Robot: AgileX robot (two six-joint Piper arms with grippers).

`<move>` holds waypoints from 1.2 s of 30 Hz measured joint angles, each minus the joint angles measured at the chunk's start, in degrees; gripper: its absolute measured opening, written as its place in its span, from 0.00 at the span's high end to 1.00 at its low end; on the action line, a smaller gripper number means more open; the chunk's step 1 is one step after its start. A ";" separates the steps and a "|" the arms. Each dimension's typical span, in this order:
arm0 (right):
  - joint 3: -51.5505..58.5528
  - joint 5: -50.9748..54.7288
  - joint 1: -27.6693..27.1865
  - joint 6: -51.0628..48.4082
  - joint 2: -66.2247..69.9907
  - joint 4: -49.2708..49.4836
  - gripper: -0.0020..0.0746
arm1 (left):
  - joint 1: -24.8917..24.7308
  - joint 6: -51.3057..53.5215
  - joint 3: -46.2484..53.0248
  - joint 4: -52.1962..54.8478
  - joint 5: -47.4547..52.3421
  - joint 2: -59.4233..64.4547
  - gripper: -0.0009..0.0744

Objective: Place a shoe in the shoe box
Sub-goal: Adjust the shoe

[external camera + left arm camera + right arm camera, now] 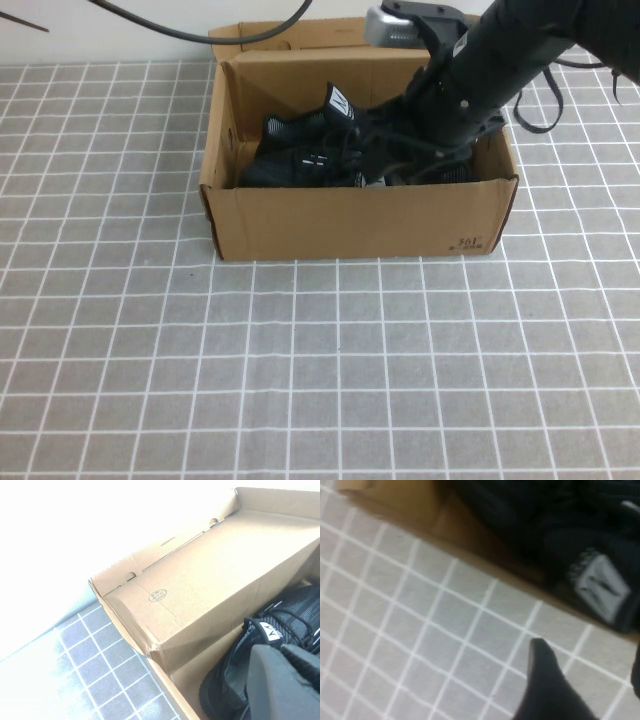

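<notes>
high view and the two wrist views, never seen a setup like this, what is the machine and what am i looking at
It is a robot with two arms, each ending in two fingers that pinch. The high view looks down at a grey checked tablecloth. On it stands an open brown cardboard shoe box, and a black knit sneaker with a white tongue tag lies inside. A dark arm reaches into the box from the far right. The other two pictures come from cameras on the wrists. The left gripper, fingers shut, is well above the box. The right gripper shows above the cloth at the box's edge, fingers open, holding nothing.
</notes>
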 joint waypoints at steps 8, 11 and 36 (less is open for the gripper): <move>-0.10 -1.20 0.00 1.30 0.24 -1.14 0.53 | 0.04 -0.12 0.00 0.23 0.11 0.00 0.99; -0.37 -2.48 0.00 1.36 1.32 -1.06 0.52 | 0.04 -0.12 0.00 0.23 0.11 0.00 0.99; -0.46 -8.66 0.00 3.84 6.82 -0.23 0.64 | 0.04 -0.12 0.00 1.13 0.22 0.00 0.99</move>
